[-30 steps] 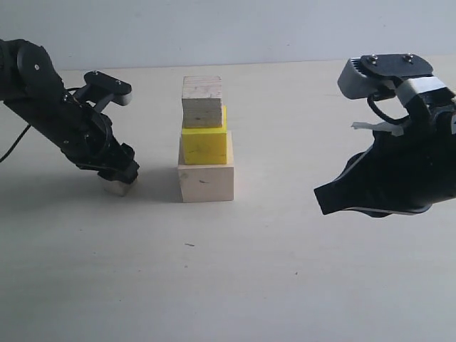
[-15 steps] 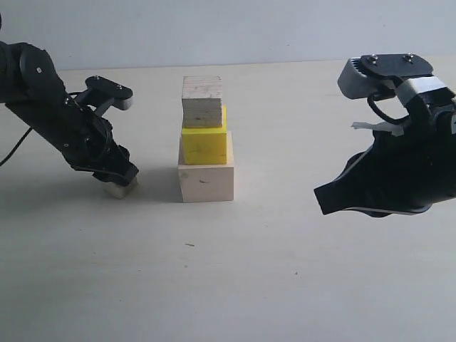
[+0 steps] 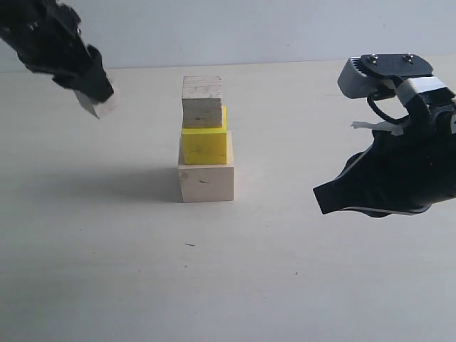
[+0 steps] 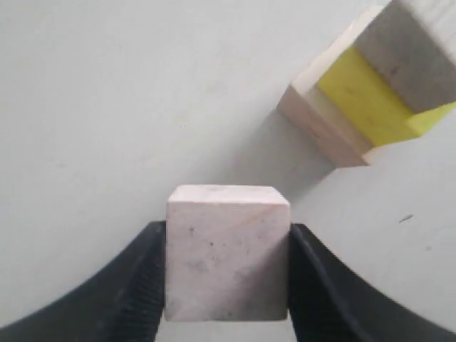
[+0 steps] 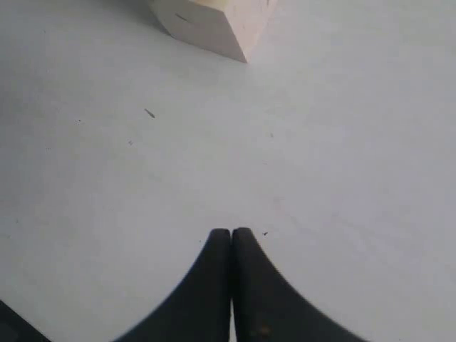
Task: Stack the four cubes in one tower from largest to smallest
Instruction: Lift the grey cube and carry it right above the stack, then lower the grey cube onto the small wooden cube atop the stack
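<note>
Three cubes stand stacked mid-table: a large pale wood cube (image 3: 206, 182) at the bottom, a yellow cube (image 3: 204, 144) on it, and a small pale wood cube (image 3: 202, 101) on top. The same stack shows in the left wrist view with the yellow cube (image 4: 374, 96) in its middle. My left gripper (image 3: 94, 100) hangs high at the upper left, shut on the smallest wood cube (image 4: 226, 262), well above the table and left of the stack. My right gripper (image 5: 231, 235) is shut and empty, hovering right of the stack with the large cube's corner (image 5: 214, 25) ahead of it.
The pale table (image 3: 235, 278) stretches around the stack. The right arm's black body (image 3: 399, 178) fills the right side of the exterior view. A small dark speck (image 3: 189, 245) lies in front of the stack.
My left gripper closed on the smallest cube on the table left of the stack and has lifted it up and to the left. The right arm has stayed still.
</note>
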